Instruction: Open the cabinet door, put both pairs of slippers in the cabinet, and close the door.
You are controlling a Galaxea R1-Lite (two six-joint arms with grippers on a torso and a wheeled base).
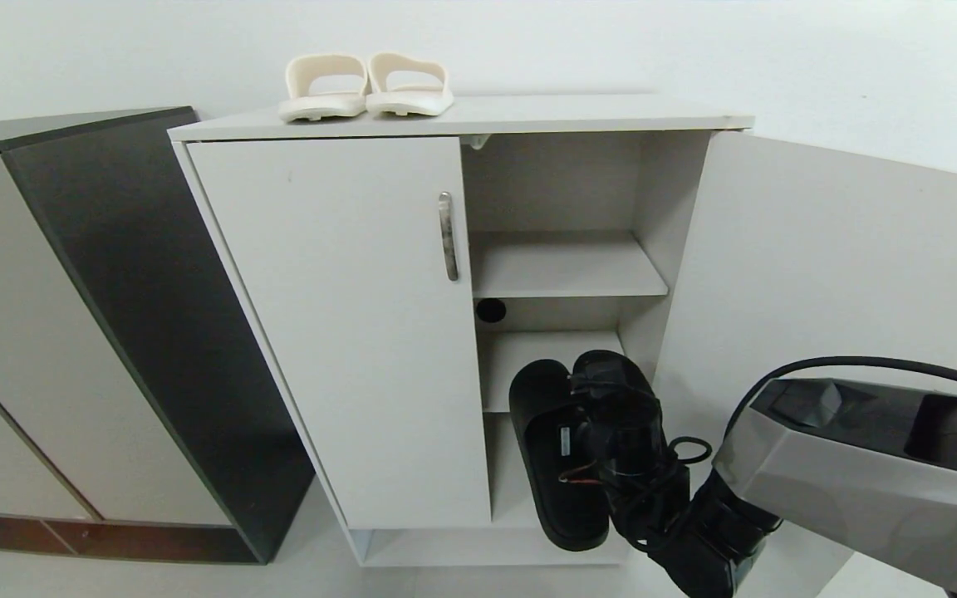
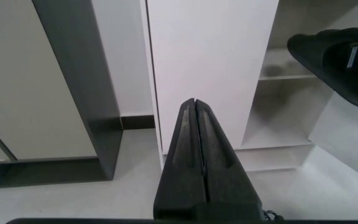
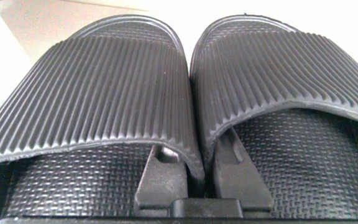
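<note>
A white cabinet [image 1: 528,112] stands with its right door [image 1: 819,274] swung open and its left door [image 1: 337,316] closed. On its top sits a cream pair of slippers [image 1: 366,85]. My right gripper [image 1: 607,390] is shut on a black pair of slippers [image 1: 557,453], holding them in front of the open lower compartment. In the right wrist view the fingers [image 3: 160,180] reach under the ribbed straps of the black slippers [image 3: 104,87], pinching the two inner strap edges together. My left gripper [image 2: 195,109] is shut on nothing, low before the closed door, with the black slippers [image 2: 340,56] off to its side.
Inside the open half are an upper shelf [image 1: 566,266] and a middle shelf [image 1: 545,349], both bare. A metal handle [image 1: 447,237] is on the closed door. A grey and dark cabinet [image 1: 138,291] stands close on the left. Pale floor [image 2: 123,186] lies in front.
</note>
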